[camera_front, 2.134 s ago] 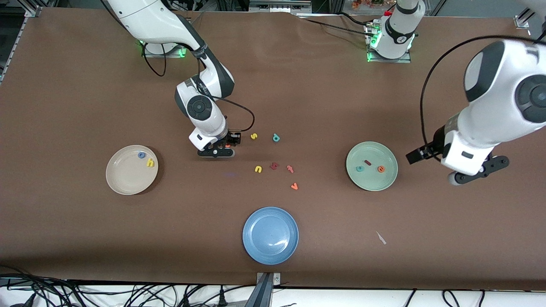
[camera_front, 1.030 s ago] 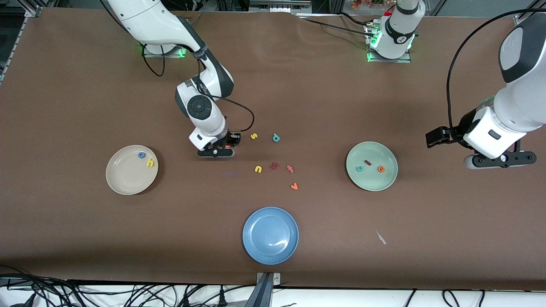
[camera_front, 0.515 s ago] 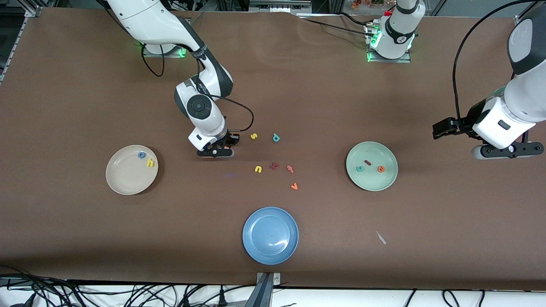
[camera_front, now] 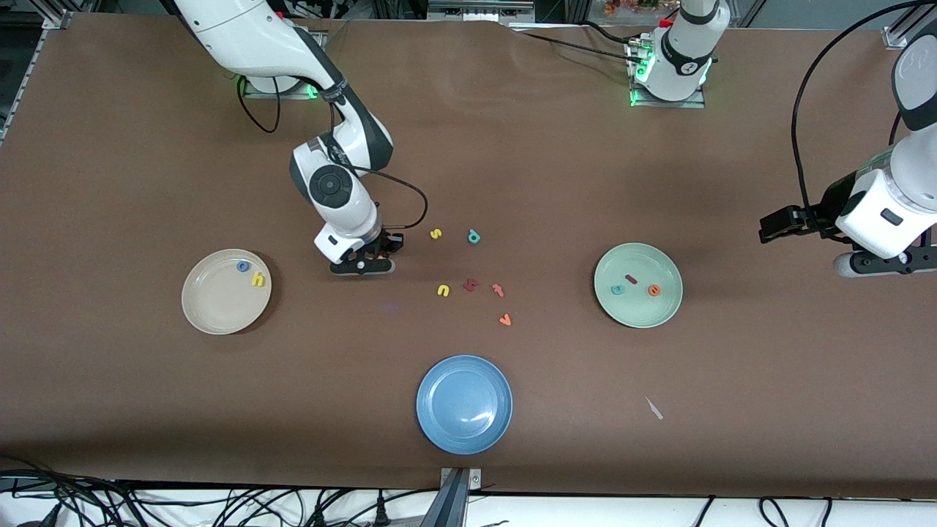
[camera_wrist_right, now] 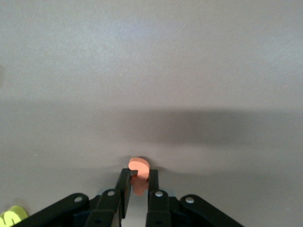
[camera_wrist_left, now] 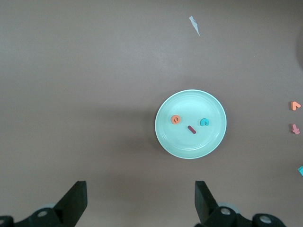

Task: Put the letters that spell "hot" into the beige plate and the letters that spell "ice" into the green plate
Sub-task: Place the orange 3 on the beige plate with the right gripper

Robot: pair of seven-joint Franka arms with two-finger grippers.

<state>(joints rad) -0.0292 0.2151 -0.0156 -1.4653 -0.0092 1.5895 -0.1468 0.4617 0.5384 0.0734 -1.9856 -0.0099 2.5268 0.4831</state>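
foam is what the orange t [camera_wrist_right: 138,169] is judged to be made of: very light, slightly springy and easily tipped or flicked, so only a gentle pinch is called for. it is clamped between the fingertips of the right gripper [camera_front: 364,261], taken across its narrow stem with the rounded end poking out past the tips, over bare table between the beige plate [camera_front: 199,313] and the loose letters. a hold this near the edge could let so small a piece twist or slip, so a steady carry is advised.

the yellow h [camera_front: 258,279] and blue o [camera_front: 242,266] lie in the beige plate. the orange e [camera_wrist_left: 175,120], dark red i [camera_wrist_left: 191,129] and teal c [camera_wrist_left: 205,122] lie in the green plate [camera_wrist_left: 208,144].

the left gripper [camera_wrist_left: 139,208] is spread wide with nothing in it and waits above the table at the left arm's end, beside the green plate.
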